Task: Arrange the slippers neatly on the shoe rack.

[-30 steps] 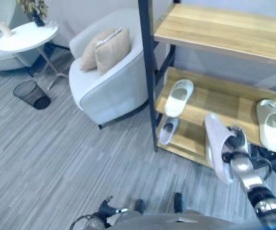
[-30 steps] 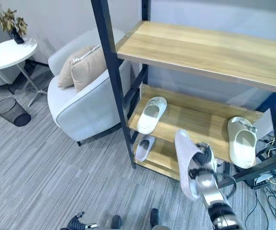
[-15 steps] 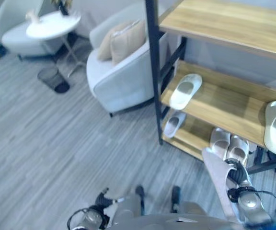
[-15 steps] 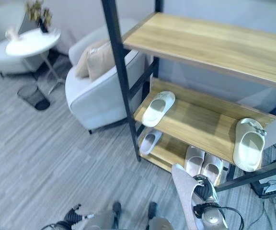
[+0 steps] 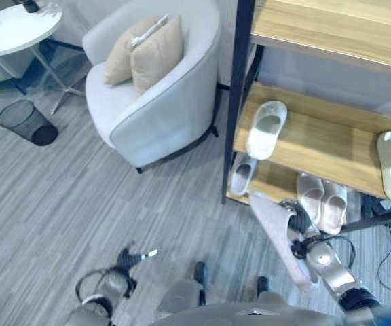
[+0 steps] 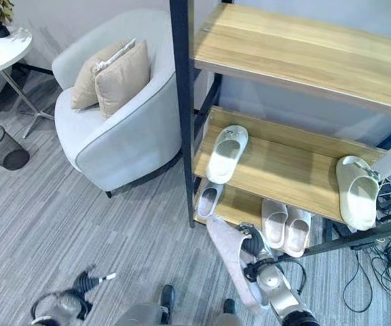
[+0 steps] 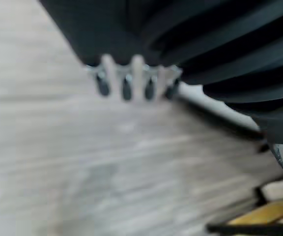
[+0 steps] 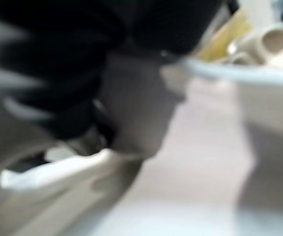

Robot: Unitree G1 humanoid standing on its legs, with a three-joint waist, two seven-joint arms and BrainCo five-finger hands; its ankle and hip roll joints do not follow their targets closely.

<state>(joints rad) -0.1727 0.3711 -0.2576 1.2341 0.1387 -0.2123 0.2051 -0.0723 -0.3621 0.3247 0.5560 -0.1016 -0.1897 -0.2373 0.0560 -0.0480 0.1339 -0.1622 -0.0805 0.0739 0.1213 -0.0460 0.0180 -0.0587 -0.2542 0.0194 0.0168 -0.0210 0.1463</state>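
1. R hand (image 6: 258, 252) has its fingers curled round a pale pink slipper (image 6: 231, 261), held low, just in front of the shoe rack (image 6: 277, 166).
2. L hand (image 5: 129, 259) hangs low near the floor, fingers straight, holding nothing.
3. Pink pair (image 6: 286, 224) and one more slipper (image 6: 208, 198) on bottom shelf.
4. Two white slippers (image 6: 226, 153) on middle shelf, well apart.
5. Armchair (image 6: 124, 129) beside rack.

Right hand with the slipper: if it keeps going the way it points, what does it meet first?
Probably the bottom shelf of the shoe rack: the right hand aims the held slipper between the lone slipper and the pair; depth unclear.
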